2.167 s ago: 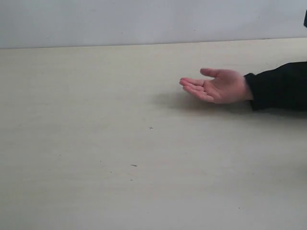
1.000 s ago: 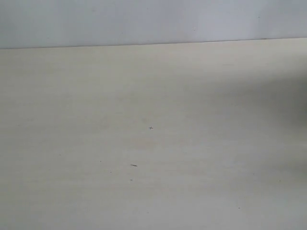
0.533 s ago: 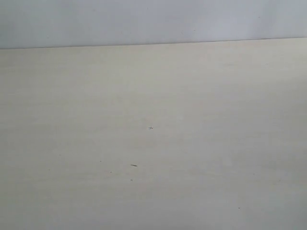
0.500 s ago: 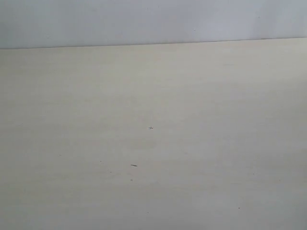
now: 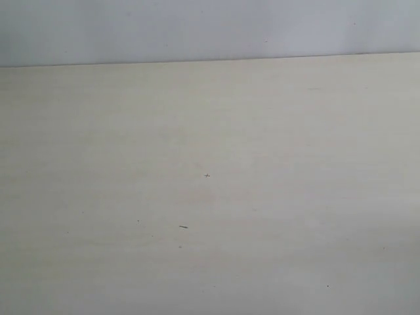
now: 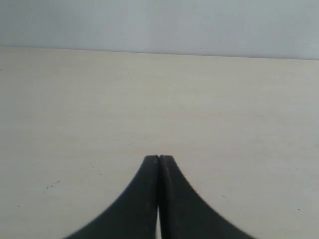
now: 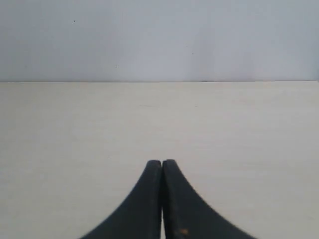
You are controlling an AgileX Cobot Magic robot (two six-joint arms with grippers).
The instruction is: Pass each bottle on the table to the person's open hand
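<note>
Behind table [image 5: 295, 164], at 12 o'clock: wall [image 5: 210, 29]. On table, near centre: speck [image 5: 207, 175]. At 7 o'clock from it, near: dash mark [image 5: 183, 227]. At 5 o'clock, well apart: second speck [image 5: 327, 285]. Above table, facing far edge and wall: left gripper [image 6: 159, 158], right gripper [image 7: 162, 162].

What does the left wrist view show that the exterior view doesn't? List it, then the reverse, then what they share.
Left wrist only: the left gripper, shut with nothing between its fingers. Exterior only: perhaps its short dark fleck; no gripper appears there. Both: the pale table meeting a pale wall, with no bottle or hand in sight.
</note>
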